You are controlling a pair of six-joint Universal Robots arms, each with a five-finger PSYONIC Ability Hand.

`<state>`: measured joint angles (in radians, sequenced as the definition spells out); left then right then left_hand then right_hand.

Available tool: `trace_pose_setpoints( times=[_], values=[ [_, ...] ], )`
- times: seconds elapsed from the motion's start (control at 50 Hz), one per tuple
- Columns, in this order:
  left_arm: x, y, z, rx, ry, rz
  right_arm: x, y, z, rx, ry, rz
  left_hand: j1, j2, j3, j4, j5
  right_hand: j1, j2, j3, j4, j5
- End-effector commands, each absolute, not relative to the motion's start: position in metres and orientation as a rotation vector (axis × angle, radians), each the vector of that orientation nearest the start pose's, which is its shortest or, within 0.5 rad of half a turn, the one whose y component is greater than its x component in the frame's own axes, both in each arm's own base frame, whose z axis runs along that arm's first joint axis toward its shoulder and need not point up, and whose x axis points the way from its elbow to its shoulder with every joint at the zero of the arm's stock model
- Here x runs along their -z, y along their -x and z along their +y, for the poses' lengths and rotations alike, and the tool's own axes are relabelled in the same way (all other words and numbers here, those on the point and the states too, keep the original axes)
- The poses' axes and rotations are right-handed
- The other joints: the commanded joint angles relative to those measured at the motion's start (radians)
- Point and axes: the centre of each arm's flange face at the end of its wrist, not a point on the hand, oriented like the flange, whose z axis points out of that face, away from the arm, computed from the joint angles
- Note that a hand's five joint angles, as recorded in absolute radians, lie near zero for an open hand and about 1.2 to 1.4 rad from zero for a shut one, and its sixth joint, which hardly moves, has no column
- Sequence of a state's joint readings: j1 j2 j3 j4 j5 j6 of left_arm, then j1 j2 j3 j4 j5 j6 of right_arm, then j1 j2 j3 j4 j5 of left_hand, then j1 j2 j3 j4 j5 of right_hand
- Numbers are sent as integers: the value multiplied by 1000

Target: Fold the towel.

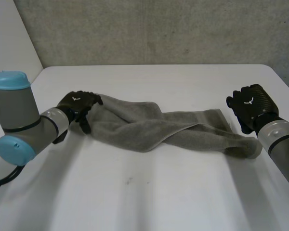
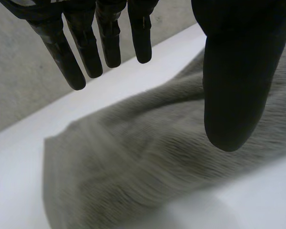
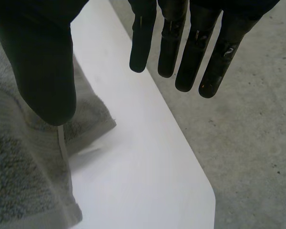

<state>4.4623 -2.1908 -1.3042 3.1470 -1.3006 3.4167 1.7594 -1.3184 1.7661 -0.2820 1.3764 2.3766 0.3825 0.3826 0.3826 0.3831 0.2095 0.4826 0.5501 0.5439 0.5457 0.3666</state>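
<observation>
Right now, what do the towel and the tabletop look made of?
Towel: grey terry cloth, probably cotton; a ribbed, fuzzy pile shows in the left wrist view, and it bunches in soft folds. Table: smooth white matte board, maybe laminate or paint; even surface, no grain.

Head camera looks down from behind onto the bench (image 1: pixel 149 192); each wrist camera sits close, facing along its fingers (image 2: pixel 66 57); all share the towel (image 1: pixel 135 127).
</observation>
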Motion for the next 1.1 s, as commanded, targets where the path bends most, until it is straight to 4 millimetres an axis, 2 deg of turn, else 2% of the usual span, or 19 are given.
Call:
trace_pose_setpoints(
  times=[0.02, 0.06, 0.14, 0.22, 0.3, 0.34, 0.56, 0.68, 0.86, 0.98, 1.02, 1.04, 1.06, 1.1],
  values=[
    [-164, 252, -315, 1898, -956, 2650, -206, -209, -297, 2121, 1179, 2198, 66, 66, 66, 65, 64, 110, 43, 49, 47, 52],
    [-158, 259, -308, 1920, -991, 2629, -214, -212, -301, 2064, 1122, 2194, 63, 63, 63, 62, 61, 110, 43, 49, 47, 52],
    [-153, 261, -308, 1934, -999, 2614, -216, -217, -305, 1955, 1122, 2174, 66, 66, 66, 65, 64, 104, 37, 43, 41, 46],
    [-143, 262, -308, 1912, -1007, 2630, -207, -228, -320, 1752, 1091, 2149, 69, 69, 69, 68, 67, 99, 31, 37, 35, 40],
    [-139, 263, -308, 1903, -1018, 2631, -202, -235, -332, 1665, 1038, 2147, 69, 69, 69, 68, 67, 99, 31, 37, 35, 40],
    [-135, 264, -311, 1915, -1016, 2621, -192, -240, -342, 1590, 1009, 2160, 86, 86, 86, 86, 85, 87, 19, 26, 24, 28],
    [-124, 268, -323, 1929, -1016, 2609, -164, -248, -372, 1530, 946, 2189, 148, 148, 148, 147, 147, 96, 28, 34, 32, 37],
    [-120, 270, -327, 1929, -1012, 2610, -156, -254, -375, 1522, 955, 2185, 177, 177, 177, 177, 176, 113, 46, 52, 50, 55],
    [-119, 271, -330, 1927, -1016, 2610, -138, -264, -373, 1471, 973, 2189, 477, 477, 477, 476, 475, 231, 163, 169, 168, 172],
    [-118, 271, -331, 1932, -1019, 2606, -132, -267, -370, 1450, 980, 2191, 653, 653, 653, 652, 652, 510, 442, 448, 446, 451],
    [-116, 272, -332, 1928, -1023, 2608, -131, -267, -370, 1444, 977, 2196, 799, 799, 799, 798, 797, 796, 728, 734, 733, 737],
    [-116, 272, -332, 1928, -1023, 2608, -131, -267, -370, 1444, 977, 2196, 800, 800, 800, 799, 798, 797, 730, 736, 734, 739],
    [-114, 272, -332, 1923, -1029, 2606, -130, -267, -369, 1438, 977, 2199, 951, 951, 951, 950, 949, 913, 845, 851, 849, 854],
    [-114, 272, -334, 1923, -1035, 2596, -131, -267, -369, 1434, 975, 2201, 1013, 1013, 1013, 1013, 1012, 914, 846, 852, 851, 855]
  ],
)
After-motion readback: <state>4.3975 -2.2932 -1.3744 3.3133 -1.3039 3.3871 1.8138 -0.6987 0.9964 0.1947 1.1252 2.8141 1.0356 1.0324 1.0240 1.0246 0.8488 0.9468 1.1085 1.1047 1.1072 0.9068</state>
